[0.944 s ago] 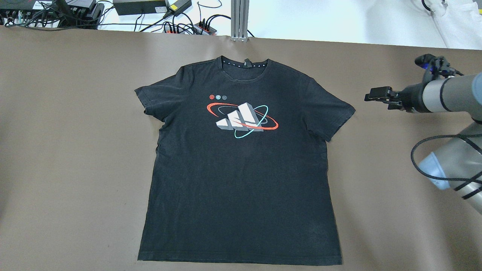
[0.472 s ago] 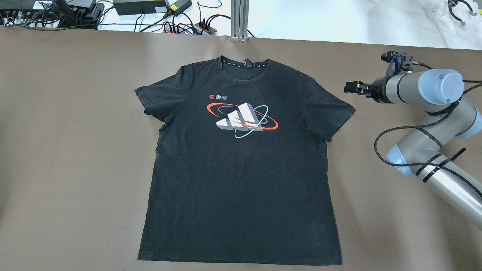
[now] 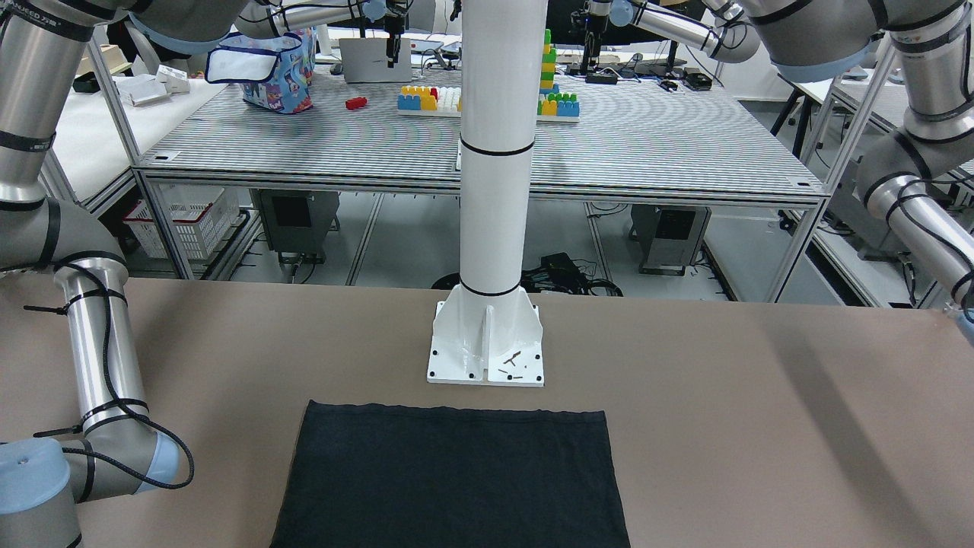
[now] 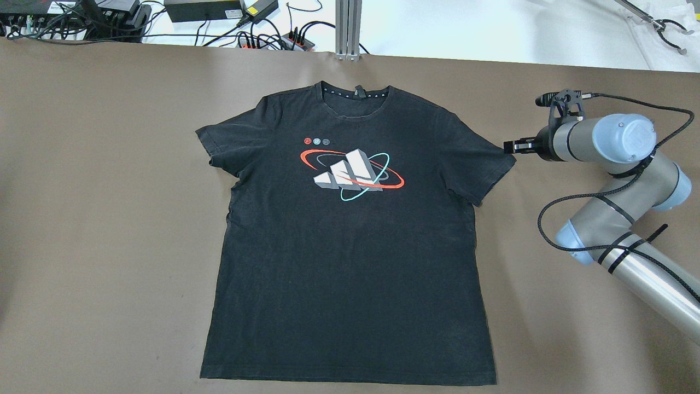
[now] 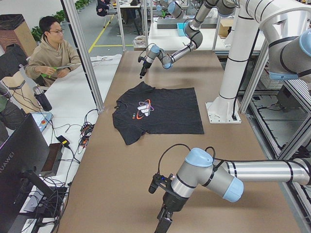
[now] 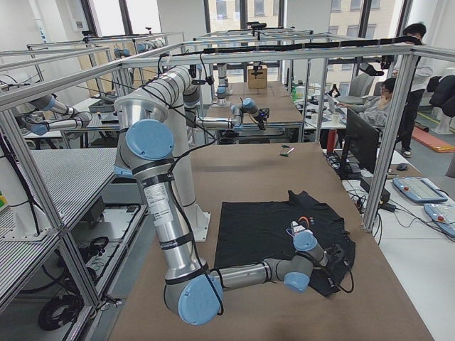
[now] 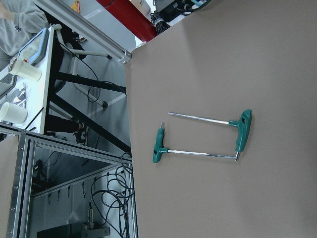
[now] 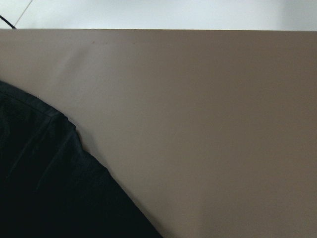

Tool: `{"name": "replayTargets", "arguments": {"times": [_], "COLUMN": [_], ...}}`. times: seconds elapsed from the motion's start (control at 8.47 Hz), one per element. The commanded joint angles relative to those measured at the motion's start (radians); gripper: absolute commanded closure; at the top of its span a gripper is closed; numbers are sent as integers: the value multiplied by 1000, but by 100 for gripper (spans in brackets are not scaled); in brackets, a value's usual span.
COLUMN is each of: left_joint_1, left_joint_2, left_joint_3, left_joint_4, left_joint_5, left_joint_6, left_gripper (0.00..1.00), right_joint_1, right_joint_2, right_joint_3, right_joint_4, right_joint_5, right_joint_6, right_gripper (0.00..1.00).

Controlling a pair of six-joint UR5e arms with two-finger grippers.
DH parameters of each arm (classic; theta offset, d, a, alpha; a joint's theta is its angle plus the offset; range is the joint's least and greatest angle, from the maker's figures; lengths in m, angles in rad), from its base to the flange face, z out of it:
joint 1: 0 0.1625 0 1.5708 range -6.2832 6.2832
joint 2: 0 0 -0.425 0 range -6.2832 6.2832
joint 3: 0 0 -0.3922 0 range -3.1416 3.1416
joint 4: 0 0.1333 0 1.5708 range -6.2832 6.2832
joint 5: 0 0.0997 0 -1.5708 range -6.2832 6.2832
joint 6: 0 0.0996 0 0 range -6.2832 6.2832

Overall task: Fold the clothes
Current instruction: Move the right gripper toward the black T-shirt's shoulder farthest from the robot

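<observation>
Down at the T-shirt's (image 4: 350, 262) hem end, nearest my post base (image 3: 485, 346), nothing's folded yet. It lies flat on the worktop (image 4: 98, 219), print up, collar pointing away from me.

Further up, my right fingers (image 4: 511, 146) hang just off the sleeve tip, not touching it as far as I can see. They're still spread, not pinched. My left fingers (image 5: 164, 224) are well off the shirt's other side, aimed at bare worktop with two green-handled hex keys (image 7: 198, 144) lying on it. Can't tell whether those fingers are open or closed.

My guess is this sleeve gets folded first. I'd drop low, catch both layers at the sleeve hem and lift just enough to clear the cloth. Then I'd carry it inward over the chest so the crease runs straight down from the shoulder. Pulling high would probably drag the body out of square.

Writing-wise, the chest print (image 4: 353, 171) is three slanted bars with orange and teal rings plus three tiny badges. No letters I can read. Off past the collar side, a monitor (image 5: 19, 160) back says HUAWEI.
</observation>
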Motion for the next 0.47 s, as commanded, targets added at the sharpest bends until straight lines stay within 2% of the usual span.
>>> {"name": "replayTargets", "arguments": {"times": [0.0, 0.24, 0.35], "left_joint_1": [1, 1, 1], "left_joint_2": [-4, -4, -4], "left_joint_3": [-1, 1, 1], "left_joint_4": [2, 2, 2], "left_joint_5": [0, 0, -2], "left_joint_6": [-1, -1, -1], "left_gripper": [0, 0, 0], "right_joint_1": [-34, -34, -36], "right_joint_2": [-2, 3, 3], "right_joint_3": [-23, -61, -61], "right_joint_4": [-13, -11, -13], "right_joint_5": [-5, -5, -5], "right_joint_6": [-34, -78, -81], "right_gripper": [34, 37, 46]}}
